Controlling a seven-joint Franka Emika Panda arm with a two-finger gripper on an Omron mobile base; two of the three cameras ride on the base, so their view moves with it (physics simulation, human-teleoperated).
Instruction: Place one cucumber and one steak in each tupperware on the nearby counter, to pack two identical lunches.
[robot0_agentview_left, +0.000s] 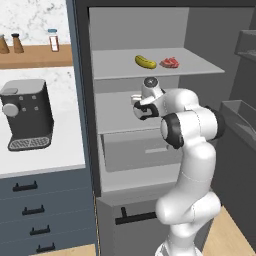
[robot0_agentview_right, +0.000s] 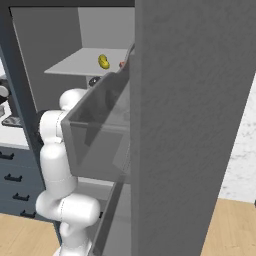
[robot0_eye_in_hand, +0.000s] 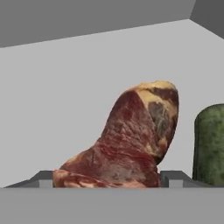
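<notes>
In the hand view a steak (robot0_eye_in_hand: 131, 144) stands tilted at the frame's lower centre, directly between the gripper's (robot0_eye_in_hand: 105, 179) two fingertips (robot0_eye_in_hand: 43, 178), with a dark green cucumber (robot0_eye_in_hand: 211, 144) at the right edge just beside it. The jaws stand on either side of the meat; whether they pinch it cannot be told. In the left base view a yellow-green cucumber (robot0_agentview_left: 145, 62) and a second steak (robot0_agentview_left: 169, 62) lie near each other on the upper grey shelf (robot0_agentview_left: 115, 65), upper centre. The counter (robot0_agentview_left: 60, 150) at left carries a coffee machine (robot0_agentview_left: 26, 115).
</notes>
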